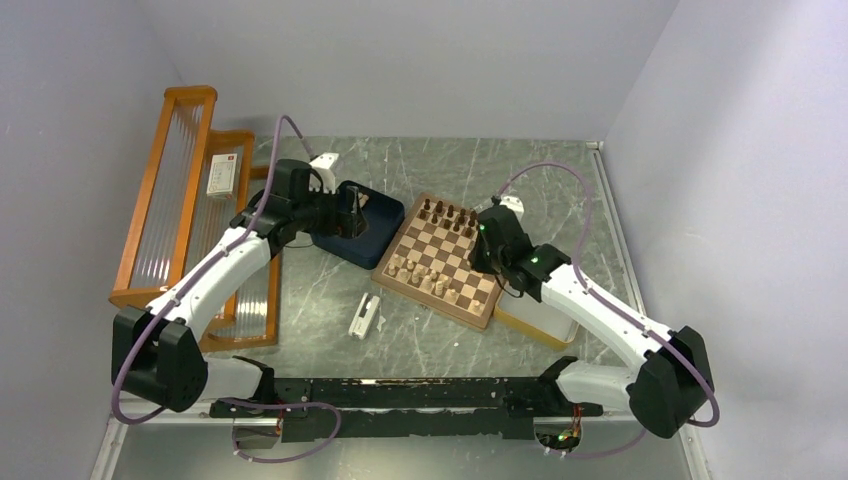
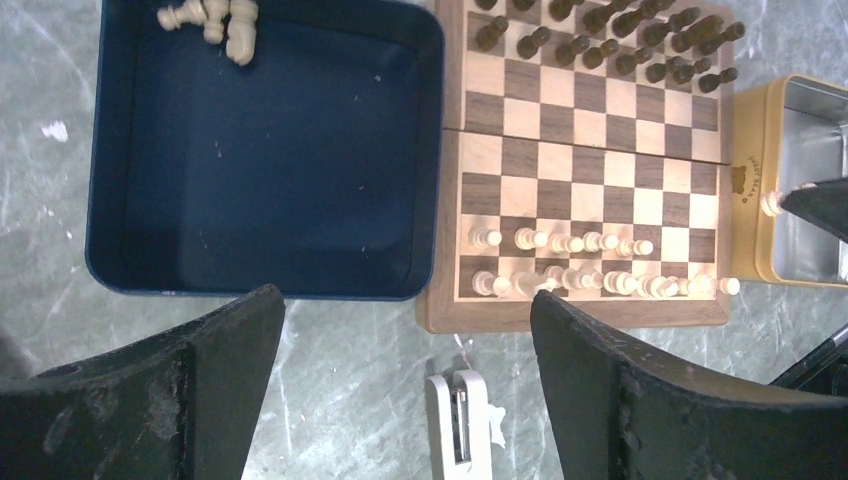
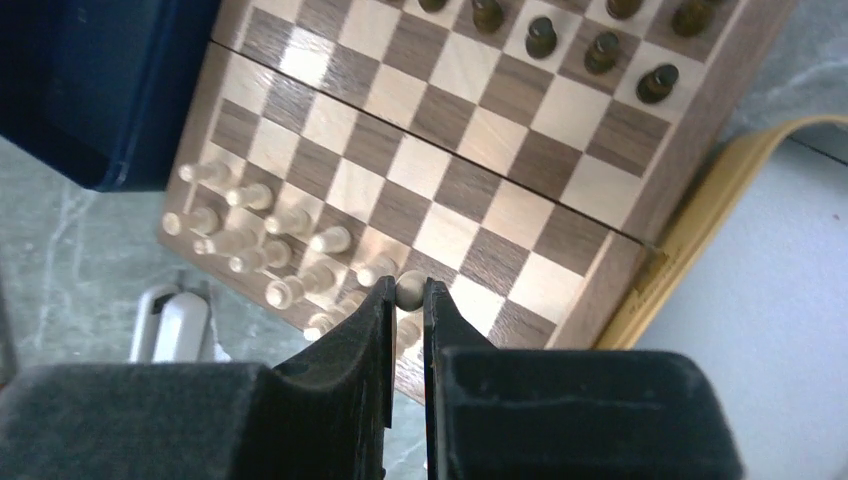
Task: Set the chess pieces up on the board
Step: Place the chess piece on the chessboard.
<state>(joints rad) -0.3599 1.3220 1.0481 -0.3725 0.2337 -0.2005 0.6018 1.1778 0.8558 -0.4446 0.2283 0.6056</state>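
The board [image 1: 440, 262] lies mid-table, with dark chess pieces [image 2: 610, 40] on its far rows and pale chess pieces [image 2: 580, 265] on its near rows. A few pale pieces [image 2: 215, 20] lie in a corner of the dark blue tray [image 2: 260, 160]. My left gripper [image 2: 405, 300] hangs open and empty above the blue tray's near edge. My right gripper [image 3: 407, 290] is shut on a pale round-headed piece [image 3: 410, 288], held over the right end of the pale rows [image 3: 270, 250]. The left wrist view shows that piece [image 2: 770, 203] by the board's right edge.
A yellow-rimmed tin tray [image 2: 760, 180] sits against the board's right side. On the marble table in front of the board lies a white clip-like object [image 1: 364, 316]. Orange wooden racks [image 1: 170, 190] stand along the left wall.
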